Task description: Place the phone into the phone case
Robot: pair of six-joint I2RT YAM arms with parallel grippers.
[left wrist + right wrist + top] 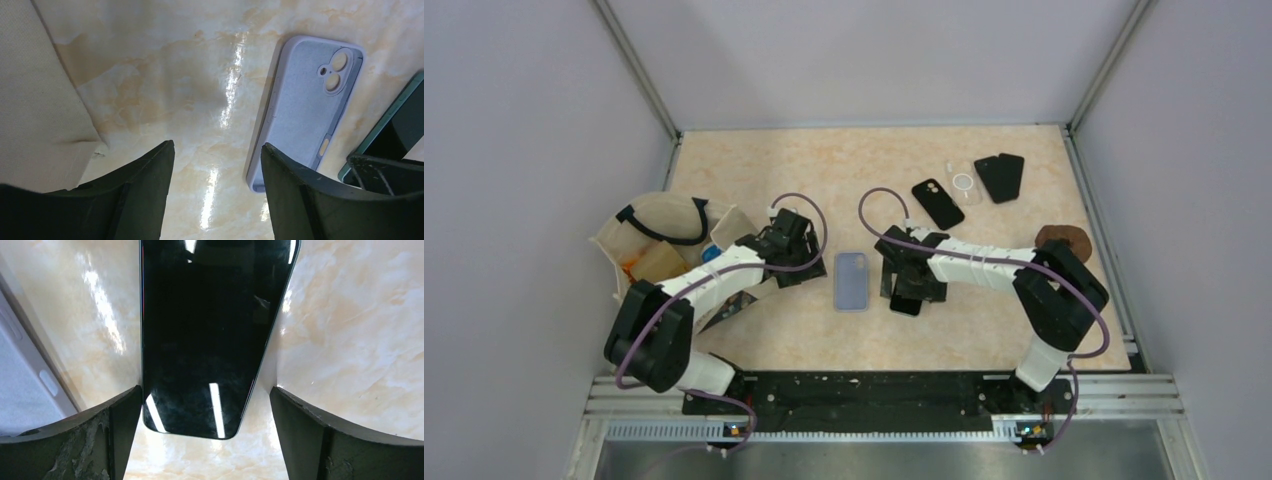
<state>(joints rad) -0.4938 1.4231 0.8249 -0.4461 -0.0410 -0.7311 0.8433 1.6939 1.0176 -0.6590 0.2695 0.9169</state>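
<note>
The lavender phone case (851, 280) lies open side up on the table between the arms; it also shows in the left wrist view (300, 105) and at the left edge of the right wrist view (25, 385). The dark phone (210, 330) lies screen up just right of the case, partly under the right arm in the top view (905, 304). My right gripper (205, 390) is open and straddles the phone's near end, its left finger close to the phone's edge. My left gripper (217, 147) is open and empty over bare table just left of the case.
A beige cloth bag (659, 235) with items sits at the left, next to the left arm (35, 100). At the back right lie a black phone (937, 203) case, a clear case (964, 185), two black cases (1000, 176) and a brown disc (1064, 238).
</note>
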